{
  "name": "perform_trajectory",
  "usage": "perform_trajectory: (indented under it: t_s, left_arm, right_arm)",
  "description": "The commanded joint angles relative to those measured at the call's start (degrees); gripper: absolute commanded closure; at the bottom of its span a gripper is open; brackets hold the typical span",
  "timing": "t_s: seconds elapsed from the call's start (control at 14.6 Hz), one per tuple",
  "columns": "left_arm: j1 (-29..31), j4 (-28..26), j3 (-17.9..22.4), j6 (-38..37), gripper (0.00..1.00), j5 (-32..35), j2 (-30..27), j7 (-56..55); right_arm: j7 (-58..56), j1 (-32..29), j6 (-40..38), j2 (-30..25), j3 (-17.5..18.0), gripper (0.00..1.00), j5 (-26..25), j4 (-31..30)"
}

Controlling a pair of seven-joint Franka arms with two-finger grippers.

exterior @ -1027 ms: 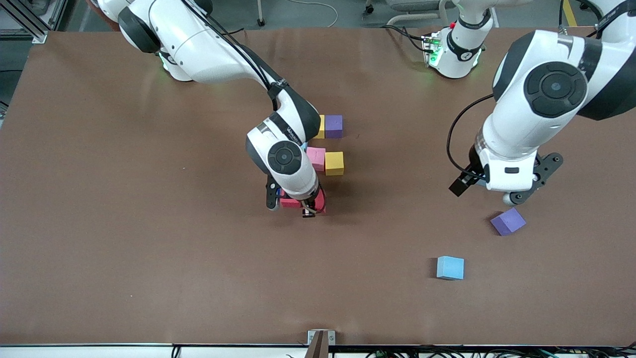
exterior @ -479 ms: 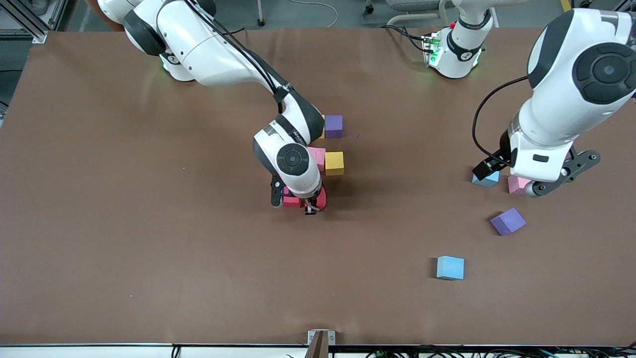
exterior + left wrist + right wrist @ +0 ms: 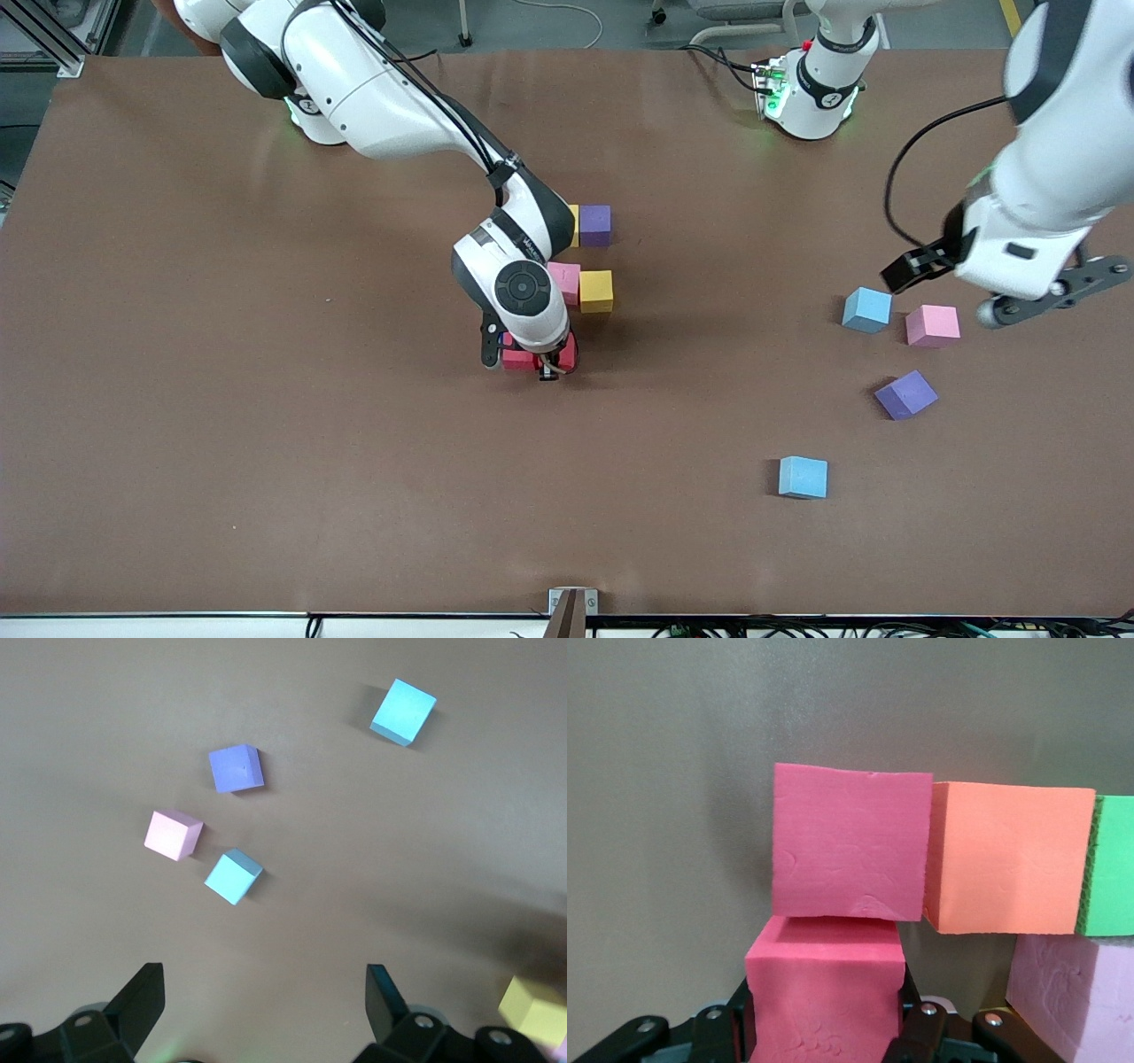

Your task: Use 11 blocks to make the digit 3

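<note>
The right claw (image 3: 824,1028) grips a red cube (image 3: 824,992) against another red cube (image 3: 850,855); the left claw (image 3: 266,1014) hangs released above the tabletop (image 3: 266,443).

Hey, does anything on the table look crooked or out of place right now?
Only the loose purple block toward the left arm's end: it sits turned at an angle, unlike the squarer light blue block nearer the camera. Nothing looks damaged or spilled.

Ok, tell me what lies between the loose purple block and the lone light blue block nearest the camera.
Nothing: in the front view only bare table separates the purple block from the light blue block.
</note>
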Motion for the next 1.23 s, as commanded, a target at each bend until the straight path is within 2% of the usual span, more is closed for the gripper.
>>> perform_trajectory:
  t_s: [0.0,0.27,0.48,0.75,1.16]
  left_arm:
    - [-0.8,-3.7,5.3,-0.4,0.00,-2.3,-5.2,9.4]
    - [-1.7,-6.9,9.3,-0.5,0.00,-2.5,-9.1,19.3]
    - [-3.7,-9.9,12.9,-1.0,0.00,-2.6,-11.9,21.1]
    - [-3.7,-9.2,13.2,-1.9,0.00,-5.2,-11.7,20.7]
    - [-4.0,-9.1,13.1,-1.5,0.00,-5.3,-10.4,20.7]
  right_arm:
    - [1.4,0.9,0.9,-1.9,-0.5,1.00,-0.8,-2.8]
    - [2.0,1.0,1.6,-2.2,-0.5,1.00,-1.6,-4.1]
    - [3.0,1.0,3.0,-2.5,-0.5,1.00,-2.7,-5.5]
    - [3.7,1.0,2.9,-2.9,-0.5,1.00,-2.8,-5.5]
    - [3.9,0.9,2.3,-3.5,-1.2,1.00,-2.8,-5.5]
